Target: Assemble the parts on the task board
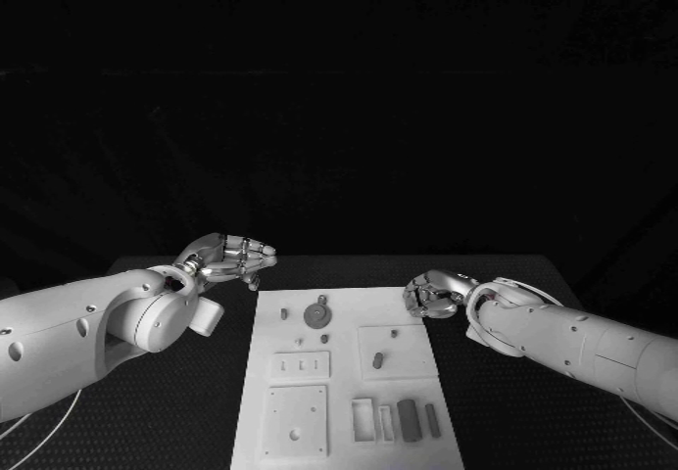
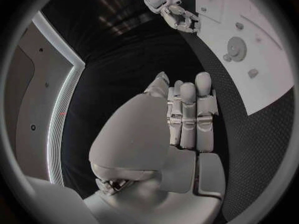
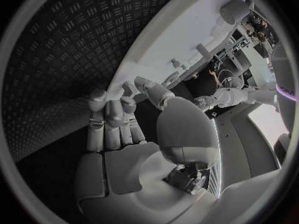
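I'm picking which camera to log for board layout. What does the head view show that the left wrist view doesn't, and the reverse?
Head view alone: the whole task board with its near end, where the long parts lie side by side, and the right hand over the board's right edge.

Left wrist view alone: the left hand close up from behind, fingers held together over the black table, nothing visibly held in them.

Both: the board's far end with the round gear-like part, and both hands, neither touching any part.

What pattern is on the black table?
Small raised dashes in criss-cross groups on the table, clearest in the right wrist view.
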